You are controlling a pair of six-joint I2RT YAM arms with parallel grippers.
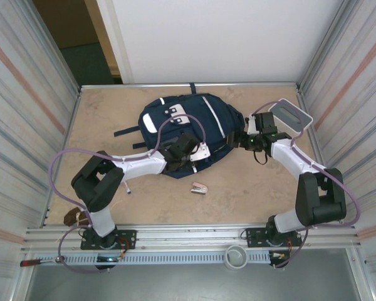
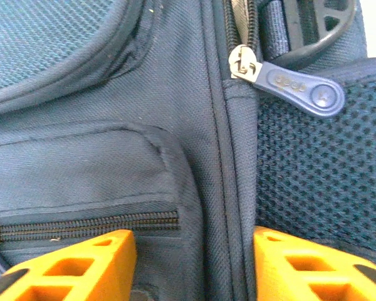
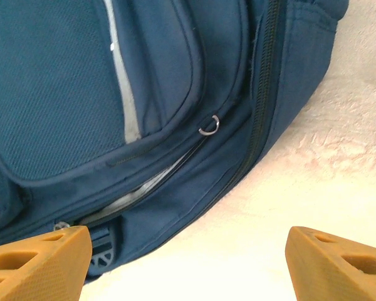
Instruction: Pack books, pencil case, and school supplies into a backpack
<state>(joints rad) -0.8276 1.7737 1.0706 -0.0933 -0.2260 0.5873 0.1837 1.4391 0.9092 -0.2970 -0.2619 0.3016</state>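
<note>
Two grippers are parked at the navy-blue fabric backpack [image 1: 175, 125], mid-frame, so opening it seems the step. The left gripper [image 2: 194, 251] is spread astride a seam, grasp can't be told; the right gripper [image 3: 188, 251] is gaping, empty. Next, the blue zipper pull [image 2: 297, 88], upper right, must be caught.

Sole lettering candidate: short embossed word on the blue rubber zip pull [image 2: 297, 84] of the backpack [image 2: 113, 157], left wrist view. Approx. 4 small raised chars, same colour as the pull, lying at a slant; can't be read w/ certainty. Raised round dot at the pull's wide end, no symbol legible in it. Top view: white patches [image 1: 175, 116] and grey square patch [image 1: 202, 152] on the backpack are too small to give any txt. Stapler [image 1: 199, 187] on the bench [image 1: 257, 188]: any brand mark illegible at this res.
</note>
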